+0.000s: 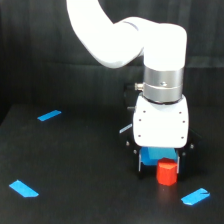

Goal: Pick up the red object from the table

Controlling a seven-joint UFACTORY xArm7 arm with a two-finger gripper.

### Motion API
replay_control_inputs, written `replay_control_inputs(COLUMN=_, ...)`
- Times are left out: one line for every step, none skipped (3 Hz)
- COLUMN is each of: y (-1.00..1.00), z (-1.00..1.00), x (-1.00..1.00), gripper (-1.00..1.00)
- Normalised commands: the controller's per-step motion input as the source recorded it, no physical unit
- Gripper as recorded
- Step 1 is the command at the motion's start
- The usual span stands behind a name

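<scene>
While my end effector [159, 167] sits low at lower right of frame, red object [167, 172] stands on bench [85, 170] between its fingers; closure unclear.

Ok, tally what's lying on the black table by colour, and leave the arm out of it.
Red: 1, the red object, between the claw fingers.
Blue: 3 tape strips, plus 1 blue piece behind the red object.
Total: 5.
</scene>
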Motion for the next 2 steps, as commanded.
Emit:
replay_control_inputs(y=-0.14, z=-0.01, x=0.04, gripper=-0.90)
replay_control_inputs(y=-0.09, z=-0.07, x=0.15, gripper=-0.99)
